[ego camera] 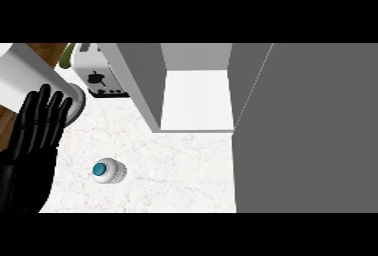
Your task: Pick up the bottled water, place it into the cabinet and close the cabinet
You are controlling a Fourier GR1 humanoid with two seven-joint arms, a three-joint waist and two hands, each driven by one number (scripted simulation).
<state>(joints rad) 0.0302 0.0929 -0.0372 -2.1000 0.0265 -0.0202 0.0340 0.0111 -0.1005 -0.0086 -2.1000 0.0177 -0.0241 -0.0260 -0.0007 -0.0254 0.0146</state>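
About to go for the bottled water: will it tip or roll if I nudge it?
The bottled water stands upright, seen cap-first from above, so a sideways nudge would probably tip it. Its round body would likely roll on the smooth counter once down. The left hand is open and apart from it, so nothing steadies it.

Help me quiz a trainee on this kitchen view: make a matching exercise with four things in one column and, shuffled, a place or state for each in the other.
Things
1. bottled water
2. toaster
3. left hand
4. cabinet

Places or states
A. open, white shelf showing
B. at the view's left edge, fingers straight
C. standing on the counter, blue cap up, no hand on it
D. at the back, just left of the cabinet

Pairs: 1-C, 2-D, 3-B, 4-A
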